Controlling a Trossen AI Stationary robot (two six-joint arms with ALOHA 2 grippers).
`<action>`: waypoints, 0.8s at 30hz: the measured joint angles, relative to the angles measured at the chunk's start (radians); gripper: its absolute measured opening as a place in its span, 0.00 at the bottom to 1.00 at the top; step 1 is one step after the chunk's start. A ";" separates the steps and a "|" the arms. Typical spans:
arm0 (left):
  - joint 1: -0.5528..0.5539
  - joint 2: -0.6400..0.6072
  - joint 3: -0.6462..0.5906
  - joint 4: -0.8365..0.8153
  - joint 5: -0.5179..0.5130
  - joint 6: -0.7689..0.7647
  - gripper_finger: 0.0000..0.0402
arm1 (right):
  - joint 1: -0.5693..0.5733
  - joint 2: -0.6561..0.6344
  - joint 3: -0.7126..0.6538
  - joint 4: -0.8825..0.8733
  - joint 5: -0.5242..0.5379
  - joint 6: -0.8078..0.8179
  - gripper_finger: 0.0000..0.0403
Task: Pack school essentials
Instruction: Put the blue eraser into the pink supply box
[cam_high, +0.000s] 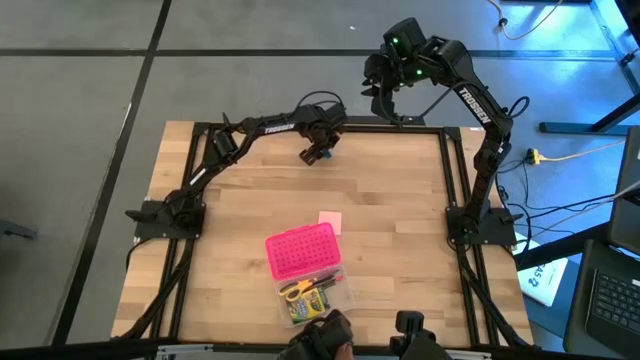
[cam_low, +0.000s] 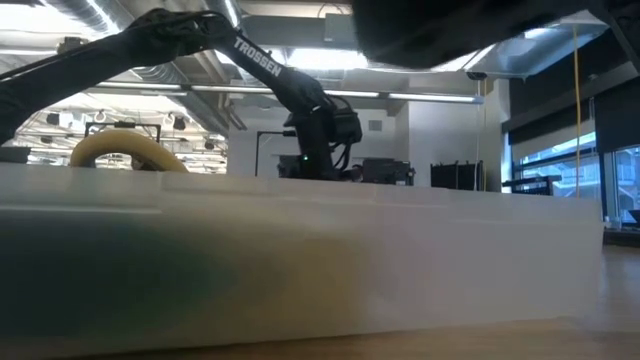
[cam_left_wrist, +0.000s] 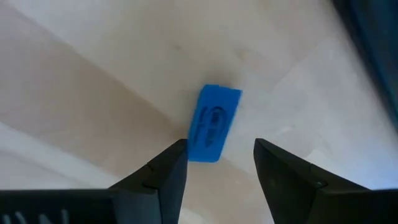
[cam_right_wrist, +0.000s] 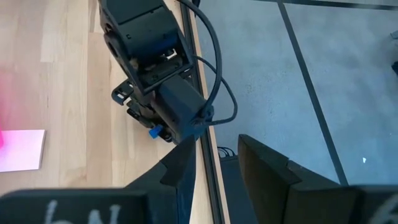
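Observation:
A tiny blue piece (cam_left_wrist: 214, 124) lies flat on the wooden table near its far edge, and shows also in the high view (cam_high: 325, 155) and the right wrist view (cam_right_wrist: 152, 132). My left gripper (cam_left_wrist: 217, 152) hovers over it, pointing steeply down, open, with the piece just beyond the gap and close to one fingertip (cam_left_wrist: 177, 152). My right gripper (cam_right_wrist: 214, 155) is open and holds nothing; it waits high over the table's far right corner (cam_high: 385, 95). Yellow-handled scissors (cam_high: 297, 290) and a crayon box (cam_high: 312, 303) lie in the clear half of the case.
The bright pink dotted box (cam_high: 302, 250) lies open near the table's near edge, its clear half (cam_high: 325, 292) toward me. A pale pink pad (cam_high: 330, 221) lies just beyond it. The case's pale wall (cam_low: 300, 260) fills the lower half of the low view. Bare wood surrounds the blue piece.

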 joint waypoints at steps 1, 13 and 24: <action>-0.002 0.000 0.000 0.010 -0.011 0.000 0.45 | 0.000 0.000 0.000 0.000 0.000 0.000 0.30; 0.007 0.000 0.000 -0.010 0.028 -0.080 0.44 | 0.000 0.000 0.000 0.003 0.000 0.000 0.30; 0.051 0.015 0.002 -0.038 0.165 -0.150 0.44 | 0.000 0.000 0.000 0.006 0.000 0.000 0.30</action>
